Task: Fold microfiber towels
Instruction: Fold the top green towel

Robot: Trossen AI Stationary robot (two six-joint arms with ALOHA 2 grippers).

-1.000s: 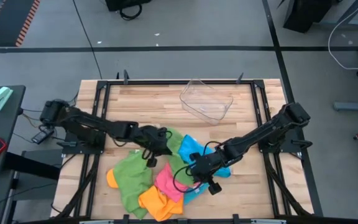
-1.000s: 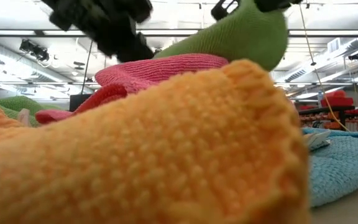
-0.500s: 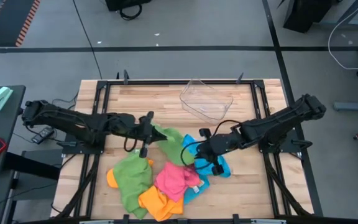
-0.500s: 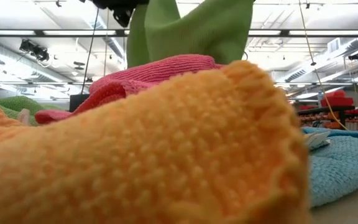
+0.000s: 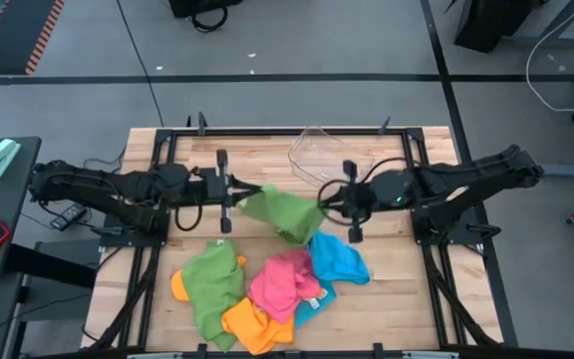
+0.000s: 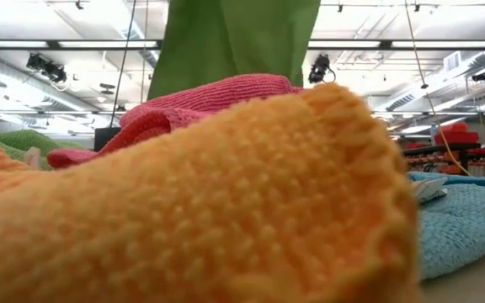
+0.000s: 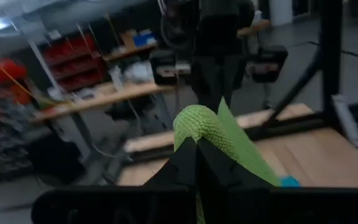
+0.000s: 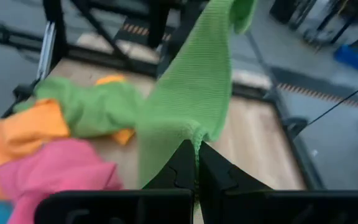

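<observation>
High view showed both grippers, left [image 5: 235,188] and right [image 5: 329,198], clamped on the soft green microfiber towel [image 5: 283,212] (sagging), so I judged even tension mattered before lowering it.

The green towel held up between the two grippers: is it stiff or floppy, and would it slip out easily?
Probably floppy: the green towel sags between the left gripper and right gripper. Likely light, since both hold it by pinched corners only. Its looped weave looks grippy, so slipping seems unlikely.

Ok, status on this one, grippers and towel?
Left gripper and right gripper both shut on the green towel, held stretched between them above the table. Remaining towels piled below. Clear tray beyond, not in the way.
</observation>
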